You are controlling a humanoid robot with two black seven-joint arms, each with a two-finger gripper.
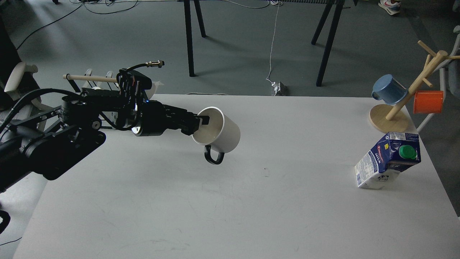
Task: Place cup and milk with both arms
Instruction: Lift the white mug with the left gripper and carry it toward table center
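Observation:
My left gripper [199, 124] is shut on the rim of the cream-white cup [219, 130], one finger inside it. It holds the cup tipped on its side above the table's left-middle, mouth toward my arm, black handle [214, 155] hanging down. The milk carton [389, 159] stands on the table at the right, dark blue and white with a green cap [407, 151], apart from the arm. My right gripper is out of view.
A wooden mug tree [399, 108] stands at the table's back right corner with a blue mug [389, 90] and an orange mug [428, 101]. A wooden-rod rack [90, 77] sits behind my left arm. The white table [251, 201] ends close behind the carton at right.

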